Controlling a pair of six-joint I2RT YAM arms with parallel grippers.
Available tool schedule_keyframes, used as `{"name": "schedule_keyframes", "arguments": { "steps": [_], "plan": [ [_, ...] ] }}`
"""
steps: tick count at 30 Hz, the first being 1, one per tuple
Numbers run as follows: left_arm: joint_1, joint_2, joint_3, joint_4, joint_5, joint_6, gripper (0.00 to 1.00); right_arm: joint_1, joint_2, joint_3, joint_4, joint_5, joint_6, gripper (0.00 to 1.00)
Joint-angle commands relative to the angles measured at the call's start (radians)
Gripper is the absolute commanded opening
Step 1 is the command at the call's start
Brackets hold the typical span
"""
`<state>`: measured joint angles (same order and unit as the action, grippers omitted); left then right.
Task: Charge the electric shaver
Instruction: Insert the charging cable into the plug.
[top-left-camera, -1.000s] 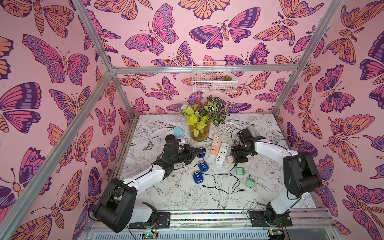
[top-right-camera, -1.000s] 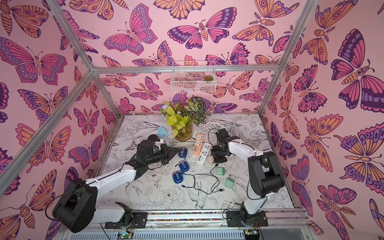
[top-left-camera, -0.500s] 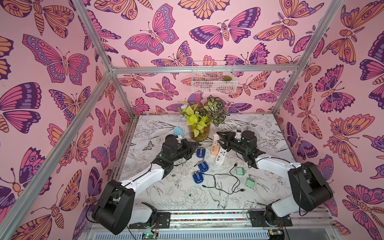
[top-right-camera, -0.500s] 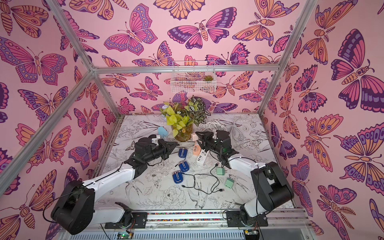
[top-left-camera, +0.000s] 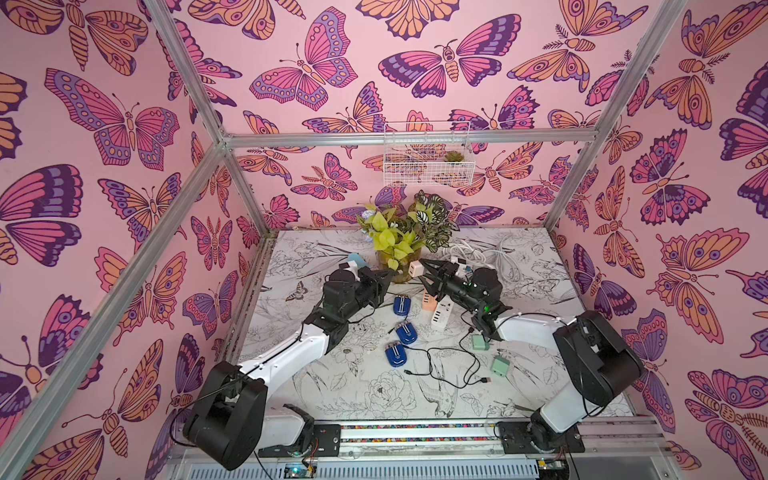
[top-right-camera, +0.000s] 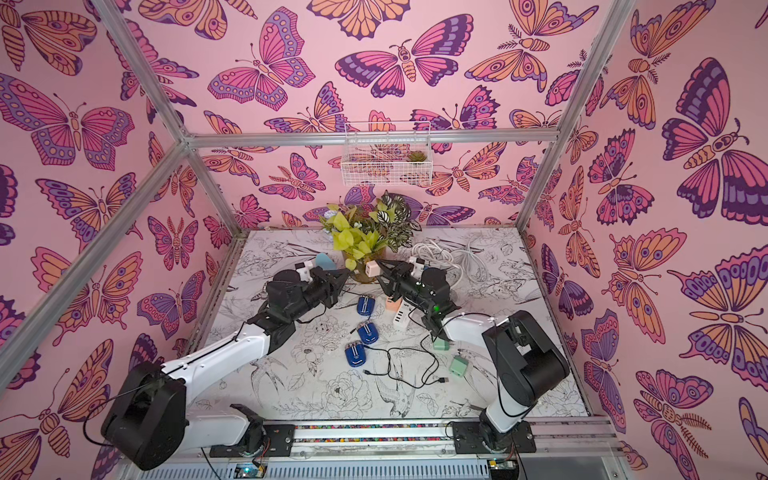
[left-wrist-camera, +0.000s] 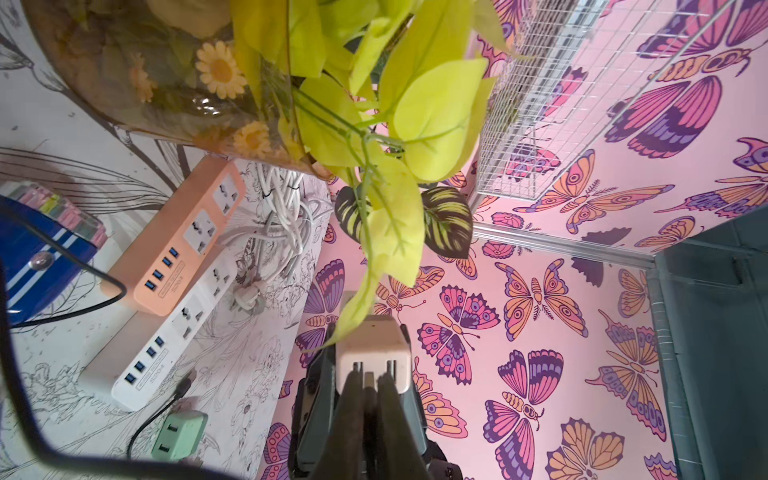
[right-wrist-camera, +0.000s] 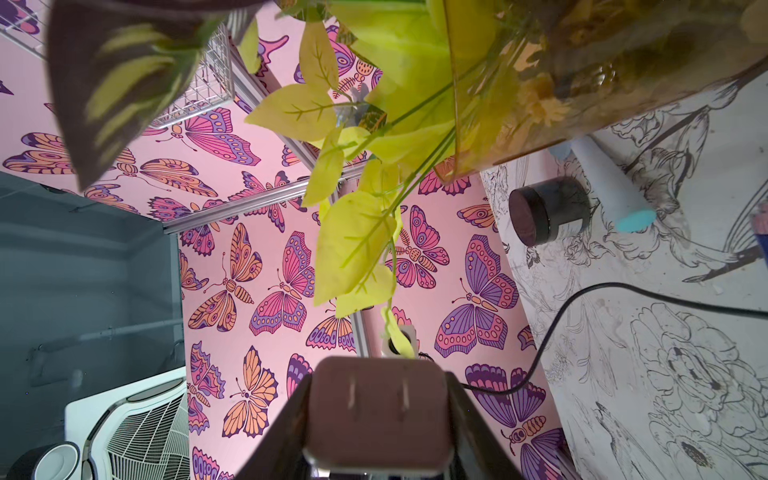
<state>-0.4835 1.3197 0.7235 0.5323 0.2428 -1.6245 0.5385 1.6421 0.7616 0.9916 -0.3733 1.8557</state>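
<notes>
Three blue shavers (top-left-camera: 402, 304) (top-left-camera: 406, 333) (top-left-camera: 395, 354) lie in a row mid-table. My right gripper (top-left-camera: 422, 270) is raised beside the plant and shut on a cream charging adapter (top-left-camera: 415, 268); the right wrist view shows the adapter (right-wrist-camera: 378, 415) clamped with its pronged face to the camera. My left gripper (top-left-camera: 388, 276) points at it tip to tip. In the left wrist view the left gripper (left-wrist-camera: 368, 376) is shut on a small cable plug just in front of the adapter's (left-wrist-camera: 374, 353) two USB slots. A black cable (left-wrist-camera: 62, 307) trails toward a shaver (left-wrist-camera: 37, 249).
An orange power strip (top-left-camera: 427, 299) and a white one (top-left-camera: 441, 316) lie under the right arm. Two green adapters (top-left-camera: 480, 343) (top-left-camera: 500, 365) and a loose black cable (top-left-camera: 449, 365) sit in front. A glass plant vase (top-left-camera: 399, 257), a white cord coil (top-left-camera: 490, 253) and a black jar (right-wrist-camera: 544, 212) stand behind.
The right arm has lifted the adapter from beside the power strips up toward the plant. The left gripper has risen a little, and the two tips now face each other.
</notes>
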Motion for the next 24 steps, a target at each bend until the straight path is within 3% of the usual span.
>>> {"name": "schedule_keyframes", "arguments": {
  "steps": [1,24],
  "plan": [
    [-0.015,0.014,0.013,0.053,-0.032,0.015,0.00,0.019,-0.003,0.021,0.019,0.033,0.024,0.00],
    [-0.052,0.034,0.013,0.017,-0.062,0.047,0.00,0.043,-0.033,0.027,-0.011,0.079,0.031,0.00]
  ]
}}
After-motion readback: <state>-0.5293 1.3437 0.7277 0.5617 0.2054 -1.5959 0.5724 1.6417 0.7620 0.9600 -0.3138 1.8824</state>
